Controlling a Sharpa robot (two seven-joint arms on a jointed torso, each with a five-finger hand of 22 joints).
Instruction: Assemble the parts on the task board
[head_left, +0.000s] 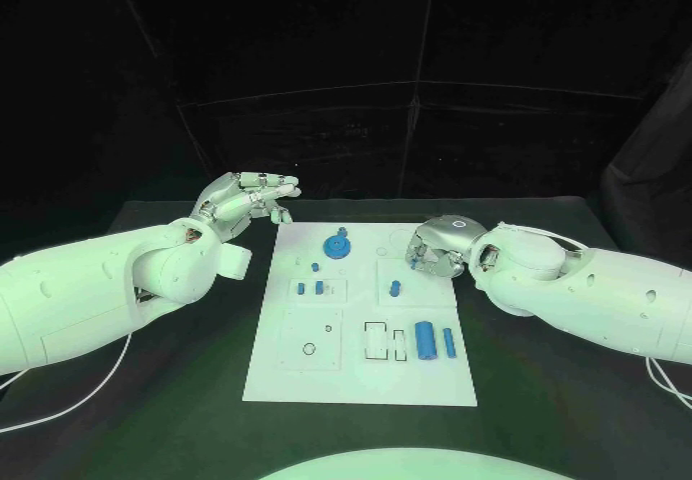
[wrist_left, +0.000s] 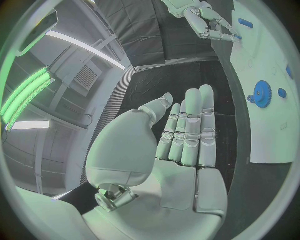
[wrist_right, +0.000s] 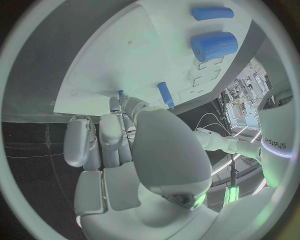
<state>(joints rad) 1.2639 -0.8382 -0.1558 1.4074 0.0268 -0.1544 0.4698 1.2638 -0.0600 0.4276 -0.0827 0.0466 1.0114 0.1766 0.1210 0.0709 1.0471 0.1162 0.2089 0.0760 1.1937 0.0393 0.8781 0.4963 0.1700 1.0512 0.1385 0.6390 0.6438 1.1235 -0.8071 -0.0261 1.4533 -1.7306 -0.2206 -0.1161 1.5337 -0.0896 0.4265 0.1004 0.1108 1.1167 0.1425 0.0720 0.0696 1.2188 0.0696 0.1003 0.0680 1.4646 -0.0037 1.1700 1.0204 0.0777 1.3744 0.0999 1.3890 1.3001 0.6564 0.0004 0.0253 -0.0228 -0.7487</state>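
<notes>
Left hand raised off the surface, upper left of the frame, fingers straight and close together, holding nothing. Right hand curled over the task board's upper right edge; it grips a small blue part. Blue gear upper centre; large blue cylinder lower right.

Head camera looks down; both wrist cameras, close behind their palms, share the task board.

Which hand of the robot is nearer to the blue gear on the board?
The left hand is slightly nearer to the blue gear, just off the board's far left corner. The right hand has its fingers over the board, just inside its right edge.
</notes>
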